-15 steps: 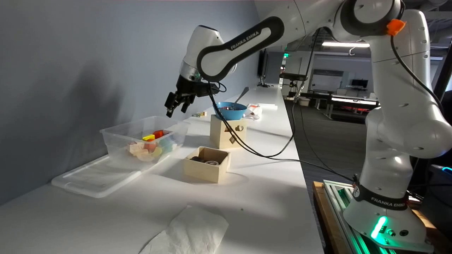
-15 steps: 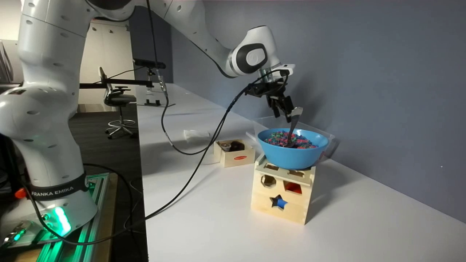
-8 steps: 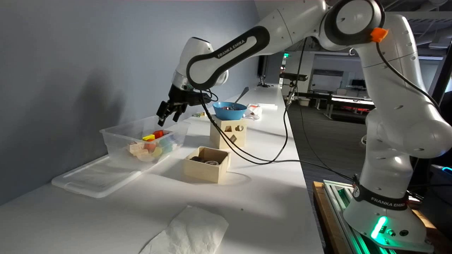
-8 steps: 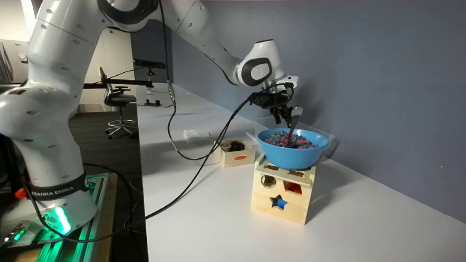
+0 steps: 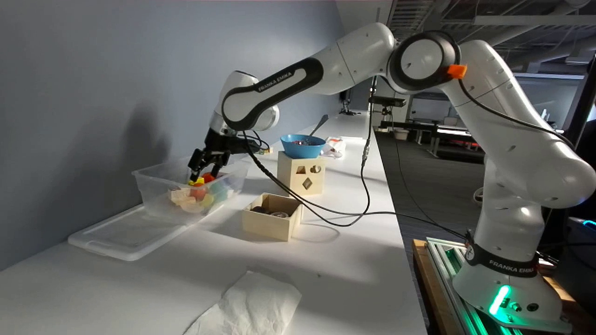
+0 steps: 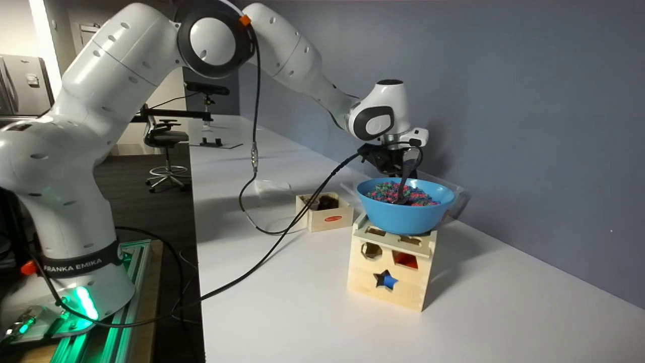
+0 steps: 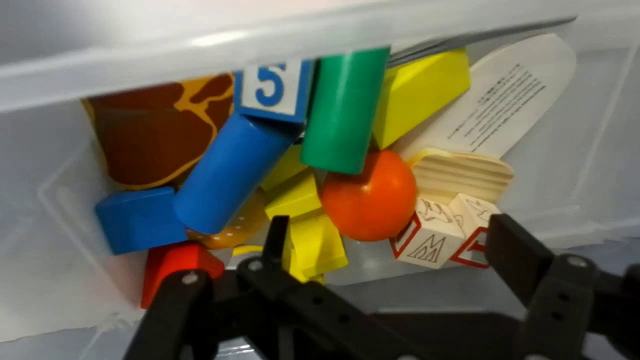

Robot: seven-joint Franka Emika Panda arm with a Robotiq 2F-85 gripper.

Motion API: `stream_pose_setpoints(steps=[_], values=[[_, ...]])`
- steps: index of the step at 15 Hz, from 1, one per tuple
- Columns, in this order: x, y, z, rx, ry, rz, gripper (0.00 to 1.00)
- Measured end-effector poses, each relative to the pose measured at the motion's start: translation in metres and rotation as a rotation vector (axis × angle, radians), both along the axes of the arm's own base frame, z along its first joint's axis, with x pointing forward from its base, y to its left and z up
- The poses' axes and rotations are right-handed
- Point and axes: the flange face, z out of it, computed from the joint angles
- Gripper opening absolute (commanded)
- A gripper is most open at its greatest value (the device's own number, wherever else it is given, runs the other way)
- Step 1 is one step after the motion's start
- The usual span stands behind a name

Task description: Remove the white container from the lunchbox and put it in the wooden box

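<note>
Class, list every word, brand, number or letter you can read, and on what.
"FRANKA EMIKA": robot's forearm
"FRANKA EMIKA": base band
"5": blue-edged block
"M" or upturned "W": wooden cube
Unclear: red-framed letter on neighbouring cube
Too small to read: print on pale oval piece; red oval mark on wooden box

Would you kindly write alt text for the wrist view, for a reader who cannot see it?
The open tool, holding nothing, points at jumbled toys in a clear plastic lunchbox. An orange-red ball sits near the centre of the picture, partly covered by a green cylinder; a blue cylinder lies to its left, two letter cubes to its lower right.
</note>
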Motion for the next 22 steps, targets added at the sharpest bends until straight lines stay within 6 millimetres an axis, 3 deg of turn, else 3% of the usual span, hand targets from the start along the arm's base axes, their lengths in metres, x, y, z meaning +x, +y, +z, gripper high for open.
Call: stream_pose_setpoints(steps=[3,7,8,9,18,19,22], values=[[0.014,0.004,-0.009,0.037,0.036,0.006,1.00],[0.018,-0.002,-0.015,0.044,0.116,0.007,1.00],[0.017,-0.005,-0.014,0.043,0.131,0.003,0.94],[0.016,-0.008,-0.012,0.041,0.145,0.000,0.74],[0.008,-0.003,-0.017,0.046,0.263,0.015,0.09],[0.008,-0.002,-0.017,0.043,0.262,0.015,0.06],[0.010,-0.003,-0.002,0.021,0.228,0.017,0.08]])
